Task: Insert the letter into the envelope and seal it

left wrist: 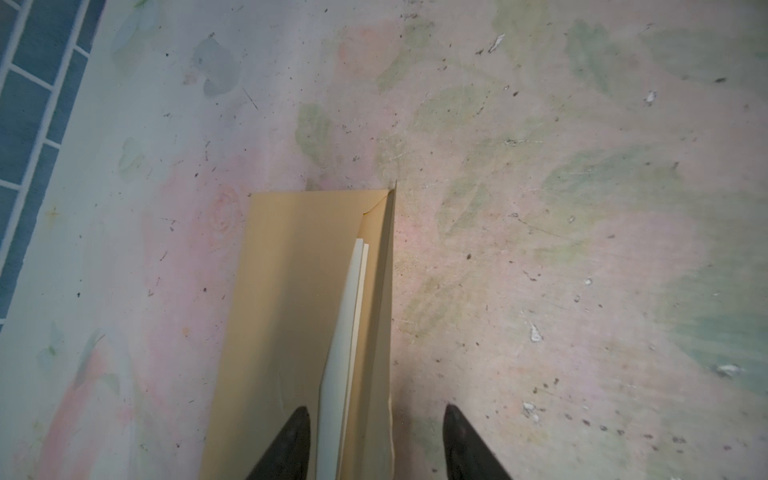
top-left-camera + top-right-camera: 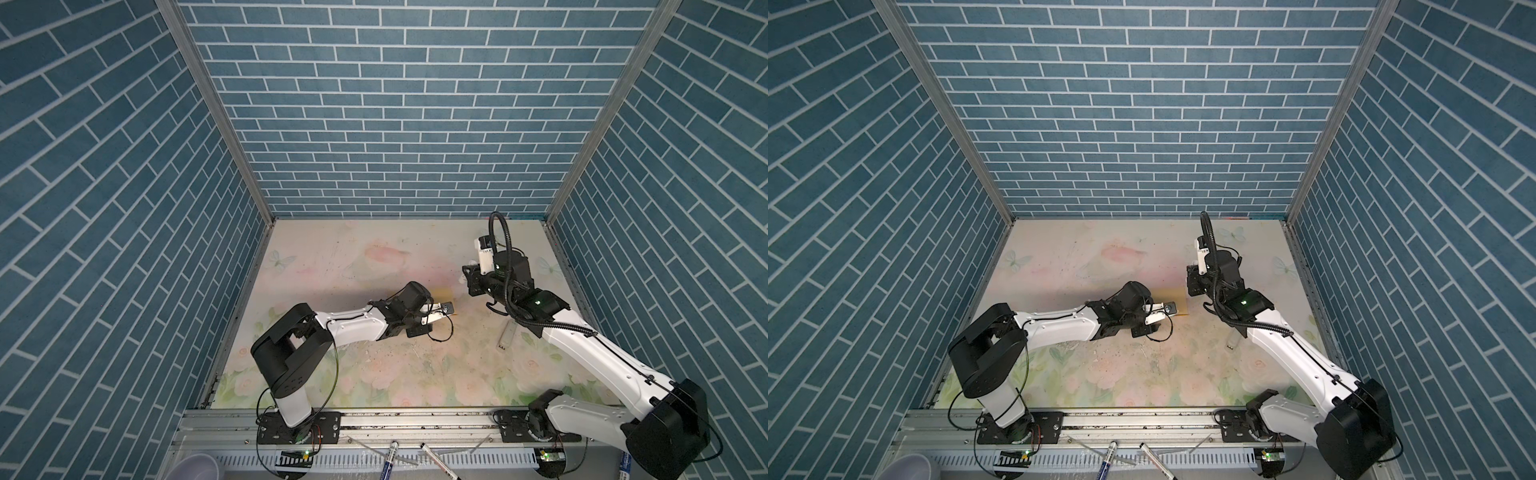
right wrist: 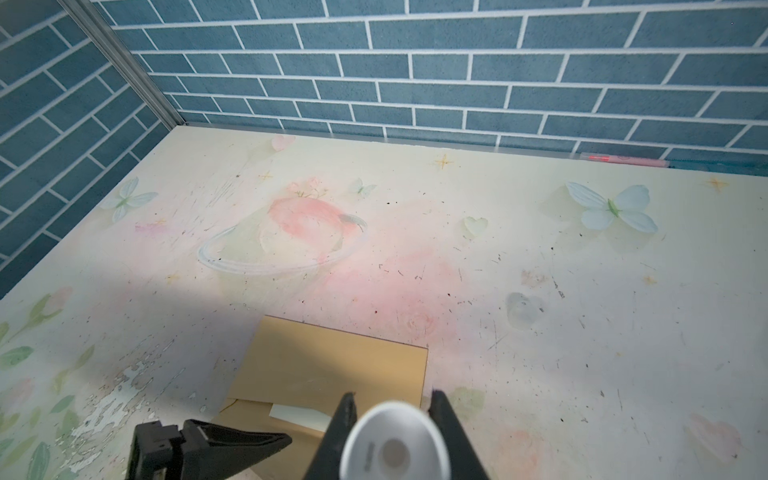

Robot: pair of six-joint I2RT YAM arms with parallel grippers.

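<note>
Along the near edge, around 6 o'clock, two markers (image 2: pixel 388 457) lie by a metal rail (image 2: pixel 415 422), with a pale cup (image 2: pixel 195 465) at 7 o'clock. The left arm (image 2: pixel 353 326) rises from the rail at 7 o'clock and the right arm (image 2: pixel 602 353) at 5 o'clock. Both reach in over a worn floral table (image 2: pixel 332 257).

The envelope (image 1: pixel 291 311) lies flat near the table's middle, its flap lifted and unsealed. The letter (image 1: pixel 345 332) sits inside it, with only a cream strip showing at the open mouth. The left gripper (image 1: pixel 376 440) is just above the envelope with its jaws parted, grasping nothing. One fingertip is over the envelope's body and the other over bare table, with the raised flap between them. Whether either tip touches the paper cannot be told.

At about 3 o'clock a small grey bar (image 2: pixel 506 332) lies alone on the table.

Farther back, at 2 o'clock from the envelope, the right gripper (image 3: pixel 392 399) is clenched on a white tube (image 3: pixel 395 444), held above the table and clear of the envelope.

Blue brick-pattern walls (image 2: pixel 395 104) enclose the table at 9, 12 and 3 o'clock.
</note>
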